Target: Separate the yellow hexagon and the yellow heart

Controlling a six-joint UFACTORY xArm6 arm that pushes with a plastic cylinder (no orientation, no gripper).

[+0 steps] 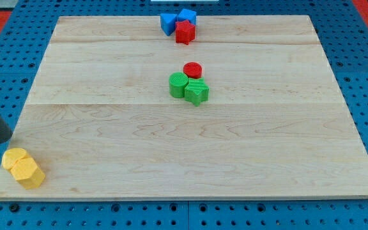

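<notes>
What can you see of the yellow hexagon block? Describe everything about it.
The yellow hexagon is a small, chunky six-sided block, matte like plastic, lying flat on the wooden board in the corner at the view's bottom left, near the edge. It touches the yellow heart just above it. My tip stands just beside the pair, touching neither.

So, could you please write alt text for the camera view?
Two yellow blocks touch at the wooden board's bottom-left corner, my tip just beside them. Green blocks and a red block cluster mid-board; blue blocks and another red one sit at the top.
</notes>
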